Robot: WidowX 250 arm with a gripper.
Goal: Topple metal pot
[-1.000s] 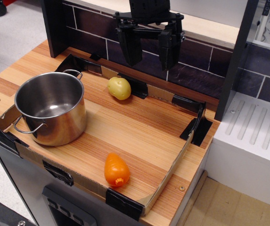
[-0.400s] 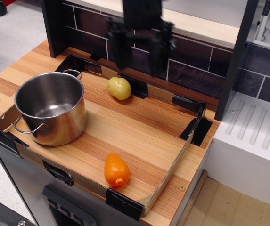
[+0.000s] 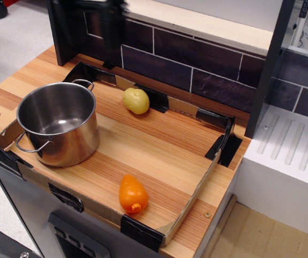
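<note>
The metal pot (image 3: pixel 62 126) stands upright at the left end of the wooden board, inside the low cardboard border. It is shiny steel with two wire loop handles, and it is empty. My gripper (image 3: pixel 95 37) is motion-blurred at the top left, high above the board and behind the pot, in front of the dark brick wall. Its two dark fingers (image 3: pixel 113 35) hang down, spread apart, with nothing between them. It does not touch the pot.
A yellow toy potato (image 3: pixel 136 100) lies near the back wall, right of the pot. An orange toy vegetable (image 3: pixel 132 194) lies at the front edge. A dark post (image 3: pixel 61 32) stands at the back left, and a white sink unit (image 3: pixel 288 156) is to the right.
My gripper has moved left along the back wall, from above the potato to above and behind the pot. The pot and toys have not moved.
</note>
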